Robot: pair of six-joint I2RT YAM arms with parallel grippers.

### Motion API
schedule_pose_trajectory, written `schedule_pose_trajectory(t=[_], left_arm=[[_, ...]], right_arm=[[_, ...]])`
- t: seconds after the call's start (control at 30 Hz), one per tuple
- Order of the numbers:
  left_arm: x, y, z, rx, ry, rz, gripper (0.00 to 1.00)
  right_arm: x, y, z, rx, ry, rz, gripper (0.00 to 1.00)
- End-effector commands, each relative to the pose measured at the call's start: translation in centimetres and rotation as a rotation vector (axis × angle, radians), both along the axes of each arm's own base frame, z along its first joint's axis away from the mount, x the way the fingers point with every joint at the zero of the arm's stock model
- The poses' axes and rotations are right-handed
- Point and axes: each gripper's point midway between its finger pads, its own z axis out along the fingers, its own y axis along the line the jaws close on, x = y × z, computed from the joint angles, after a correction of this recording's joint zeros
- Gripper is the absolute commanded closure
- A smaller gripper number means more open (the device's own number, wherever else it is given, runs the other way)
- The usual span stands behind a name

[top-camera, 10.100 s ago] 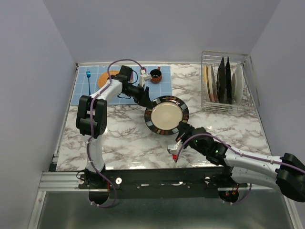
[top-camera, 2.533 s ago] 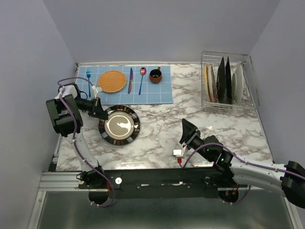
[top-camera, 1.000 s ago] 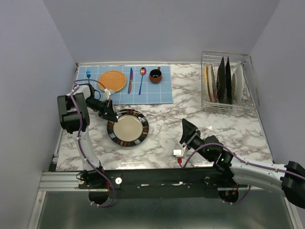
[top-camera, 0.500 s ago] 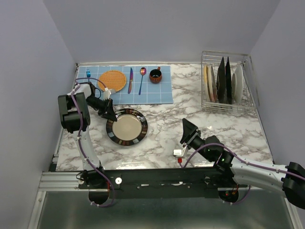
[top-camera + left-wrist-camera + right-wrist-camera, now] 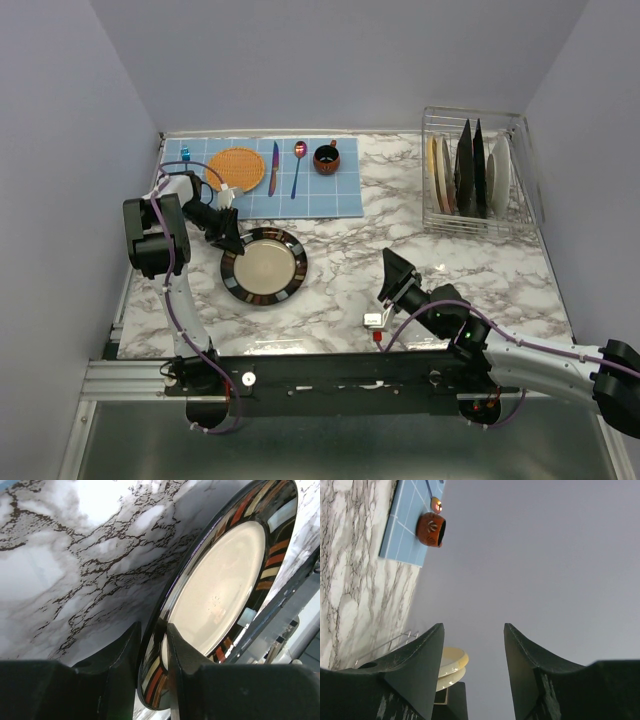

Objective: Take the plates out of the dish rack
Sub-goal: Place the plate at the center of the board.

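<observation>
Left gripper (image 5: 228,236) is clamped on the rim of the black-rimmed plate (image 5: 264,268), down around 8 o'clock on the table (image 5: 340,290). Looks like set-down time, so next up is letting go cleanly. Right gripper (image 5: 392,270) is spread and empty. The other plates (image 5: 466,168) stand in the dish rack (image 5: 528,185) at 2 o'clock.

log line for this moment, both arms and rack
left gripper: shut on black-rimmed plate rim | right gripper: open, empty | dish rack: several plates standing inside
</observation>
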Motion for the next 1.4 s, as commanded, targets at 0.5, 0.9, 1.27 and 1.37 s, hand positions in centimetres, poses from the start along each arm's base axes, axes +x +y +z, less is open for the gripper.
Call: schedule_pose_trajectory(t=[0.5, 0.9, 1.27, 1.37], left_arm=[[2.7, 4.5, -3.4, 0.322, -0.085, -0.043, 0.59], [3.0, 4.9, -3.3, 0.366, -0.083, -0.036, 0.49], [3.8, 5.4, -2.3, 0.409, -0.155, -0.018, 0.48], [4.4, 5.5, -0.9, 0.413, -0.208, 0.0, 0.46]], right_arm=[[-0.1, 0.0, 1.8, 0.045, -0.044, 0.009, 0.41], [-0.3, -0.1, 2.1, 0.051, -0.049, 0.013, 0.42], [-0.2, -0.2, 1.9, 0.06, -0.033, 0.007, 0.42], [0.3, -0.3, 2.3, 0.098, 0.013, -0.023, 0.42]])
